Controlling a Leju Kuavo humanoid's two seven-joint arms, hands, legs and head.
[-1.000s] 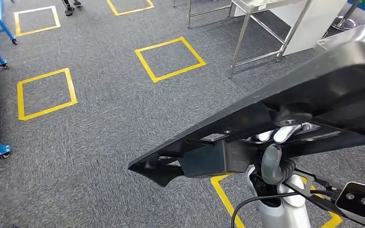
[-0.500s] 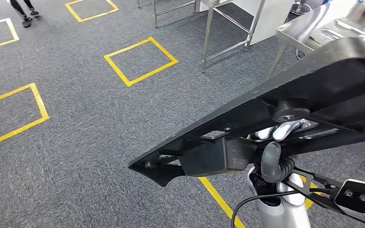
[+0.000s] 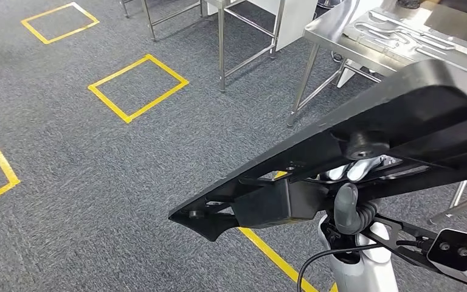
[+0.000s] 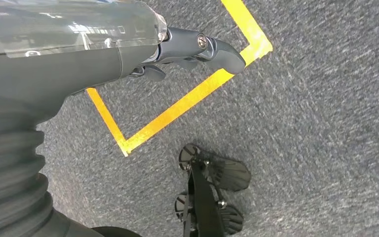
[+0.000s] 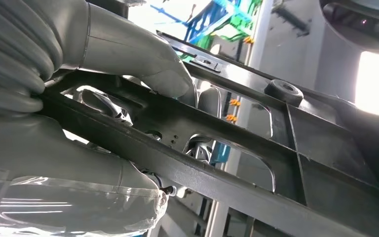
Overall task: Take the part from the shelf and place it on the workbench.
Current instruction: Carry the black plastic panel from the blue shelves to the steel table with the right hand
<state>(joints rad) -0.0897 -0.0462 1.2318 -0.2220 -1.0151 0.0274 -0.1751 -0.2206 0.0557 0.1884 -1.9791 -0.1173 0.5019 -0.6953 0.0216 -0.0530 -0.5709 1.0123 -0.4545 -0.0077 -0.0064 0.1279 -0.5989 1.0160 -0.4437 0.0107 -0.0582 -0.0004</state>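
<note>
Grey carpet (image 3: 127,182) marked with yellow taped squares (image 3: 138,87) covers the floor in the head view. At the upper right stands a steel desk (image 3: 328,27) on thin legs, with flat metal pieces lying on top. A long black part (image 3: 365,146), ribbed and angular, stretches from lower centre to the right edge, raised above the floor and apart from the desk. The right hand (image 3: 356,182) holds it from below, pale fingers (image 3: 365,168) showing through an opening in the part, the grey thumb beneath.

From the left wrist, the left hand (image 4: 192,49) hangs over the carpet and a yellow tape line (image 4: 192,96). Its dark fingers (image 4: 219,49) are extended and hold nothing.

From the right wrist, the right hand's grey thumb (image 5: 148,59) presses on one face of the part's black frame, with the fingers wrapped around the frame's other side, clamped firmly on it.
</note>
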